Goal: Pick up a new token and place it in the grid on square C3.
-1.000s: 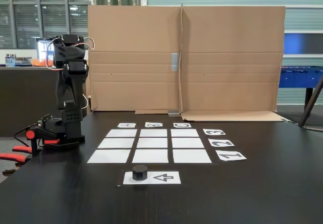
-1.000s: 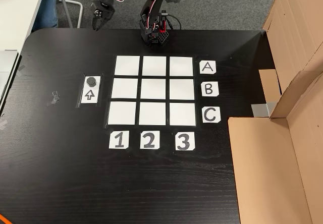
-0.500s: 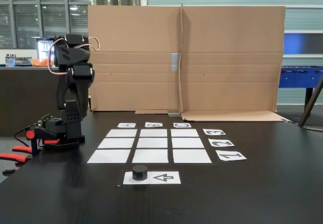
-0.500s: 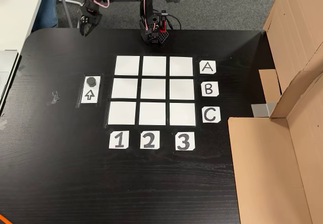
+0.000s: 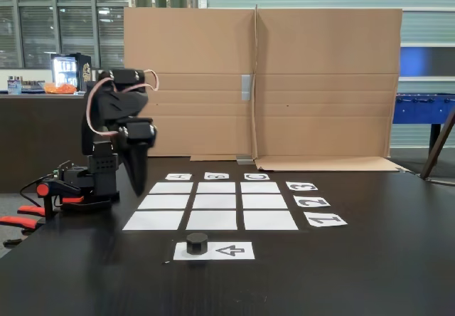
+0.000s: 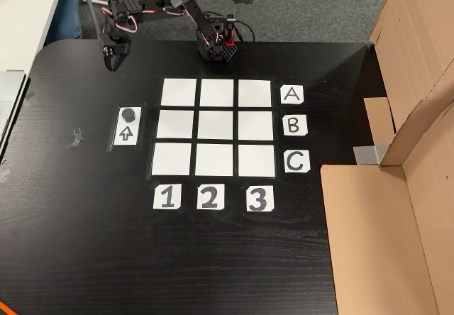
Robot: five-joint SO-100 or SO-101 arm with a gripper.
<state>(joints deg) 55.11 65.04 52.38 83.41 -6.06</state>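
Note:
The token (image 5: 197, 243) (image 6: 128, 113) is a small dark puck resting on the end of a white arrow sheet (image 5: 231, 250) (image 6: 125, 135) beside the grid (image 5: 213, 202) (image 6: 216, 126). Square C3 (image 5: 259, 187) (image 6: 256, 160) is the bare white corner cell by the C and 3 labels. My gripper (image 5: 136, 189) (image 6: 110, 64) points down above the dark table, a short way from the token on the arm base's side. Its fingers look shut with nothing between them.
The arm's base (image 6: 216, 45) (image 5: 96, 181) stands at the table edge behind row A. A tall cardboard wall (image 5: 259, 81) (image 6: 397, 208) lines the side by the letter labels. A tape scrap (image 6: 74, 139) lies near the arrow sheet. Red clamps (image 5: 21, 222) grip the table edge.
The arm has swung out from over its base and lowered. The gripper moved from off the table edge to above the tabletop, nearer the token. The token has not moved.

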